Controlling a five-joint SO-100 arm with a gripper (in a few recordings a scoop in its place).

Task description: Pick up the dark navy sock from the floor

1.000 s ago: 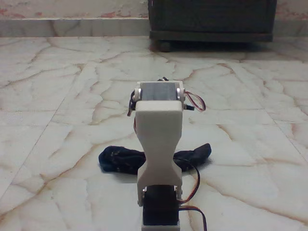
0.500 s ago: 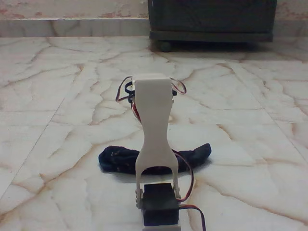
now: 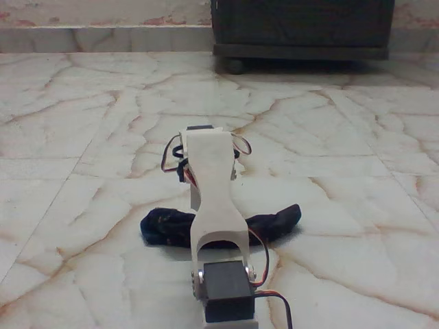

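Note:
The dark navy sock (image 3: 274,223) lies stretched left to right on the floor (image 3: 82,137), a little below the middle of the fixed view. Its middle is covered by the arm's white upper link (image 3: 212,185), which leans away from the camera over the sock. A black servo block (image 3: 226,291) sits at the link's near end. Red and black wires (image 3: 171,154) loop out at the link's far end. The gripper is hidden behind the link, so its jaws cannot be judged.
A dark wooden cabinet (image 3: 302,27) stands on the floor at the back right, with a low wall ledge (image 3: 103,34) running along the back left. Open marble tiles spread to both sides of the arm and beyond the sock.
The arm's white link has tipped forward and lower over the sock. The servo block seen at its top a second ago has swung out of sight behind it. The sock has not moved.

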